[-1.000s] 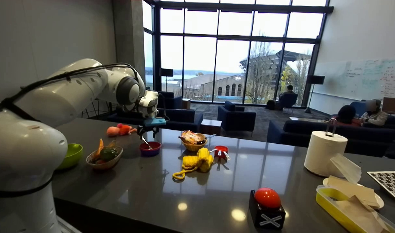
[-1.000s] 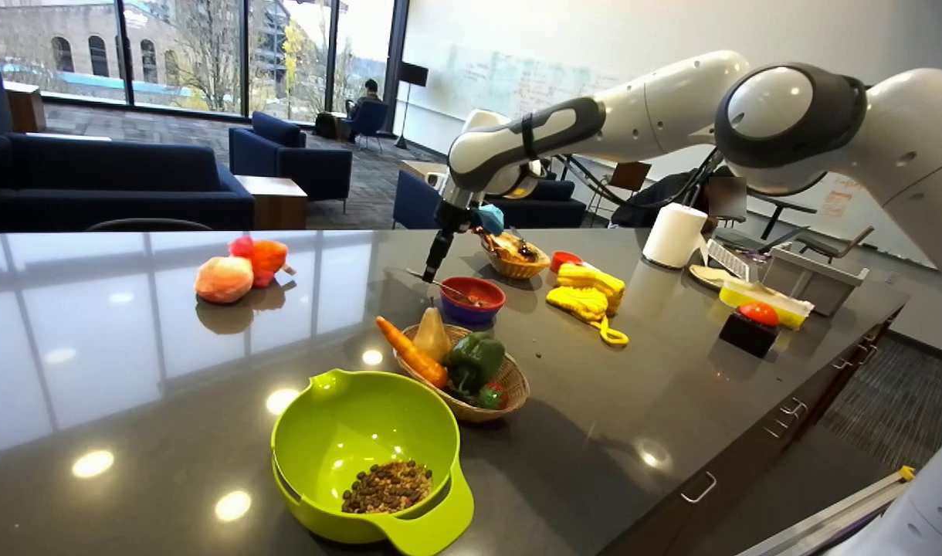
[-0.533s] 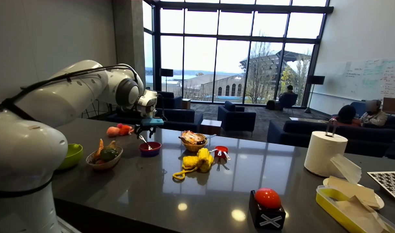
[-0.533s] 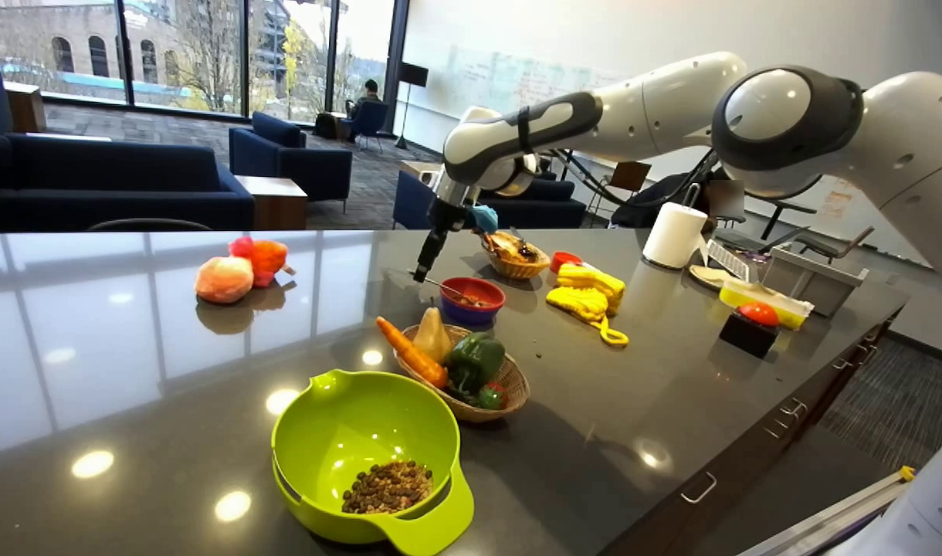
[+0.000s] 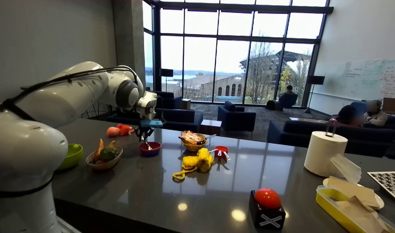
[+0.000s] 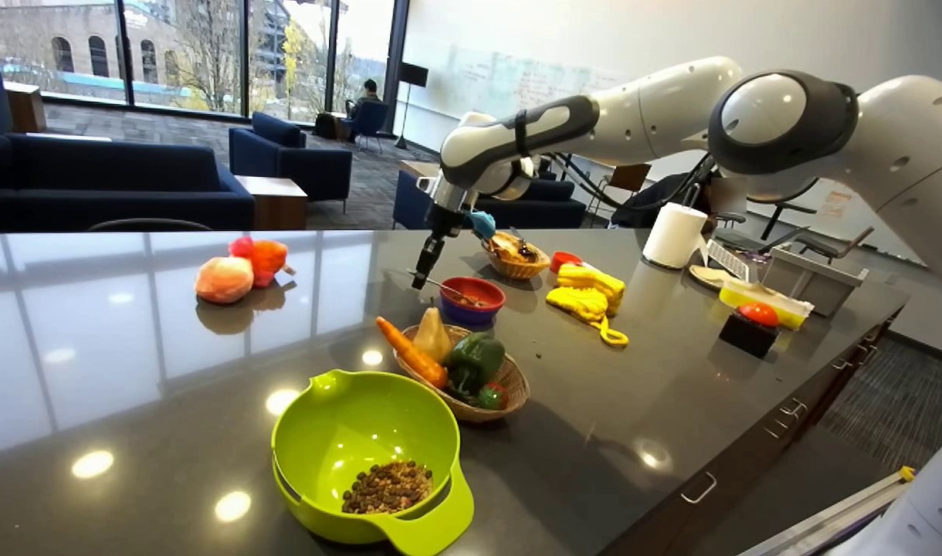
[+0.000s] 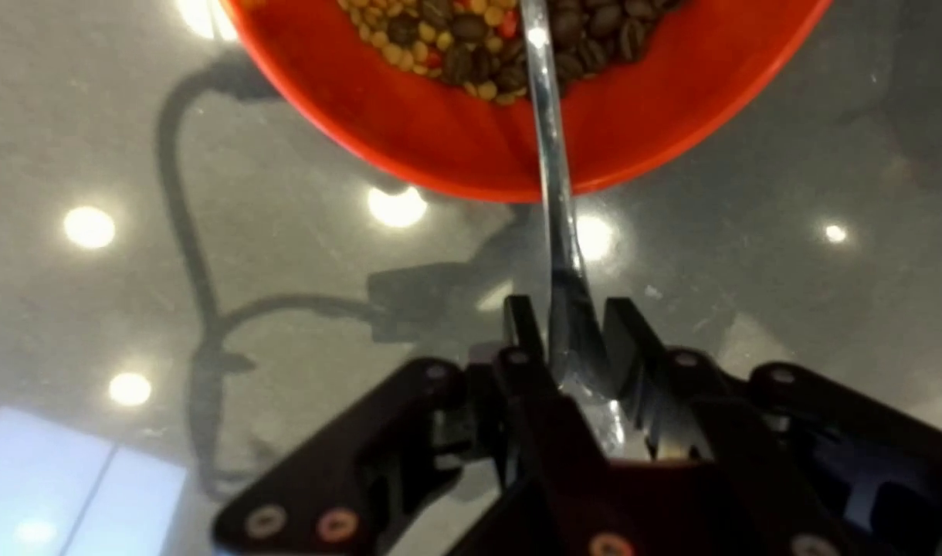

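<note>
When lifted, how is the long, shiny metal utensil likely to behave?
The utensil is probably stiff: it shows no sag. Being glossy, it may slip or twist between the black fingers. Lifting may disturb the brown beans around it in the round red bowl.

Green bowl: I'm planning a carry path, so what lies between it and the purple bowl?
The wicker basket with the carrot stands between the green bowl and purple bowl, in both exterior views.

From my end, I'd call this a shared lounge in an office-type building. I can see tall windows (image 5: 233,51), a navy sofa (image 6: 93,181), an armchair (image 5: 237,120), a floor lamp (image 5: 315,80), carpet (image 6: 896,386), a seated person (image 5: 377,118) and a whiteboard (image 5: 356,84) with writing. Before me runs a polished counter (image 5: 136,187) with drawers (image 6: 733,472), rather like a kitchenette's.
</note>
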`<state>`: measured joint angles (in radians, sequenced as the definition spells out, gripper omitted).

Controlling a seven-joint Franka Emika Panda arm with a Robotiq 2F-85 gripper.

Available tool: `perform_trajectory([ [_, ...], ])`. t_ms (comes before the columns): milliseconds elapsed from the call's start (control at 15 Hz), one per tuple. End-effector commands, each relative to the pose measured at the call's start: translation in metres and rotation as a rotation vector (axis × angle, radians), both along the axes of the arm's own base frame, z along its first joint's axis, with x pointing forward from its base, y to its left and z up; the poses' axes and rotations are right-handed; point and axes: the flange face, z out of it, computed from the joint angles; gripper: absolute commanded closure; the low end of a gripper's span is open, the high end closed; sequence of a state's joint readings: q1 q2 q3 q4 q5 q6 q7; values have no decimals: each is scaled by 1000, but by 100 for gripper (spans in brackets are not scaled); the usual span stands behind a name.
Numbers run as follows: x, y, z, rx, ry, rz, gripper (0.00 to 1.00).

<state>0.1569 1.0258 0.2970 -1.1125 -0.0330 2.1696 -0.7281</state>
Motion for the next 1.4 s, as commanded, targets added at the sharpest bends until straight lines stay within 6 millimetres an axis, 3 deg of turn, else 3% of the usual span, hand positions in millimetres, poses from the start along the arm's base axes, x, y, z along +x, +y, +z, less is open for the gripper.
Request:
perform_trajectory([
  [0,3,2,7,14,6,7,99],
  [133,3,0,16,-3,1,3,95],
  [1333,13,-29,111,-79,-105,-69,95],
])
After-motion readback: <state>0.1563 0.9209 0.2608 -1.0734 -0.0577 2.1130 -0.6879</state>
